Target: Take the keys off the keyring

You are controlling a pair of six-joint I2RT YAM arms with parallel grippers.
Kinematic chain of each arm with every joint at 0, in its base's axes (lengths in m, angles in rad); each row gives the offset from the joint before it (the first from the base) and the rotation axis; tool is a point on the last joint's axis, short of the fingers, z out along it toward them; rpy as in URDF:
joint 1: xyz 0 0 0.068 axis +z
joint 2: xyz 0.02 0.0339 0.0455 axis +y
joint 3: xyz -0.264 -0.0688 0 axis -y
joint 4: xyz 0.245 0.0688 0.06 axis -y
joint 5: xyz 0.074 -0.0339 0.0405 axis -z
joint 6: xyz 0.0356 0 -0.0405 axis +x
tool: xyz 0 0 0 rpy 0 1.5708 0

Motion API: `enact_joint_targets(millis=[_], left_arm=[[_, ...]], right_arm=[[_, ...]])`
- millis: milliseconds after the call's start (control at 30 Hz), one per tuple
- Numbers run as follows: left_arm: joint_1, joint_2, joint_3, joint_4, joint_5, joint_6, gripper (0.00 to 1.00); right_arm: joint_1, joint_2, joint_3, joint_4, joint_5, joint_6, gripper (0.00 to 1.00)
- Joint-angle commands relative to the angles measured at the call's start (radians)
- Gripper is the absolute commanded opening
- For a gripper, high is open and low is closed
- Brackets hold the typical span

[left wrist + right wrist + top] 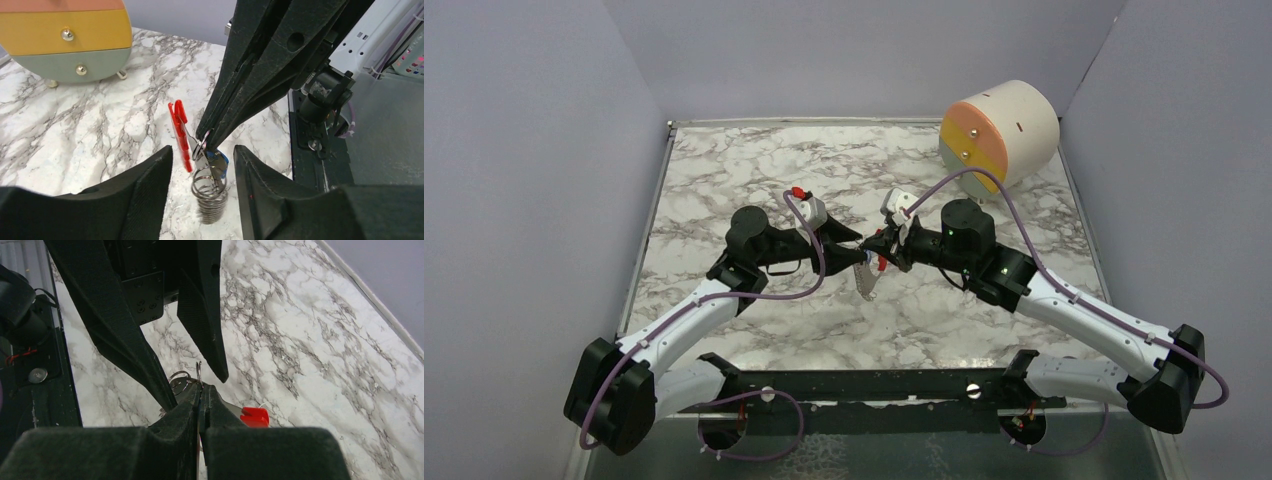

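Note:
The keyring [211,197], a grey metal coil with a red piece [180,135] at its top, hangs above the marble table [754,170]. The blue-headed key [218,161] sits at the coil's top, beside a small split ring [202,145]. My right gripper [201,387] is shut on the small split ring, the key's blue head showing below its jaws. My left gripper [203,150] is open, its fingers [150,185] standing either side of the coil without touching it. In the top view both grippers meet at mid-table, with the keyring [867,285] dangling below them.
A round drawer cabinet [999,135] with orange, yellow and green fronts stands at the back right of the table. Grey walls enclose the table on three sides. The black base rail [874,385] runs along the near edge.

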Motion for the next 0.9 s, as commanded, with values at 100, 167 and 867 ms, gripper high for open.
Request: enact_joint_targets(millis=[100,167,867], left_arm=[[-0.005,-0.033,0.023,-0.008,-0.029,0.015,0.70],[-0.006,-0.056,0.018,-0.008,-0.037,0.021,0.70],[-0.005,-0.109,0.002,-0.008,-0.060,0.064,0.56]], right_arm=[[0.009,-0.012,0.016,0.053,-0.011,0.008,0.01],[0.010,-0.011,0.014,0.055,-0.012,0.009,0.01],[0.019,-0.014,0.024,0.055,-0.045,0.019,0.01]])
